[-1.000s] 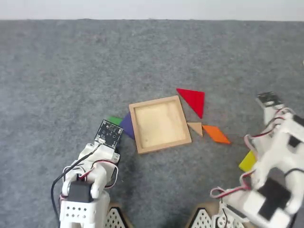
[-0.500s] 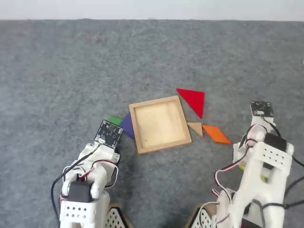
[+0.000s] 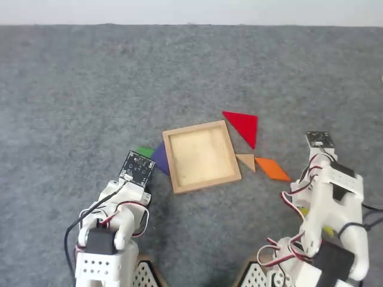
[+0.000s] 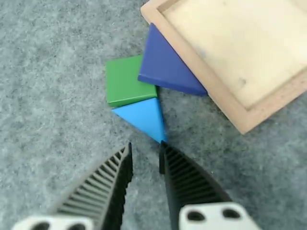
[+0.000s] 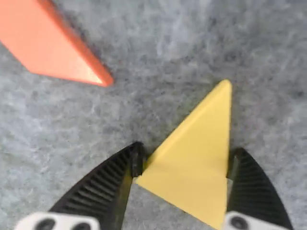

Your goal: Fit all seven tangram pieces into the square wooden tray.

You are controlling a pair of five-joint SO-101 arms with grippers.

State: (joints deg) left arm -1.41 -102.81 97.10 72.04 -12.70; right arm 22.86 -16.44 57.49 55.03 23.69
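Note:
The square wooden tray (image 3: 169, 156) lies at mid-table with nothing in it. Right of it are a red triangle (image 3: 242, 125), a small tan triangle (image 3: 246, 161) and an orange parallelogram (image 3: 272, 168). Against its left rim (image 4: 216, 91) sit a dark blue triangle (image 4: 168, 67), a green square (image 4: 125, 81) and a light blue triangle (image 4: 144, 117). My left gripper (image 4: 145, 152) is narrowly open and holds nothing, one fingertip at the light blue triangle's corner. My right gripper (image 5: 187, 153) is open astride the yellow triangle (image 5: 196, 143), which lies flat on the mat.
A grey felt mat (image 3: 90, 89) covers the table, with free room across the far half and left side. The left arm (image 3: 128, 191) stands near the tray's front left corner. The right arm (image 3: 326, 179) stands right of the orange parallelogram (image 5: 48, 43).
The right arm has swung in from the right edge and come down over the yellow triangle, covering it in the high view. The left arm and the pieces have not moved.

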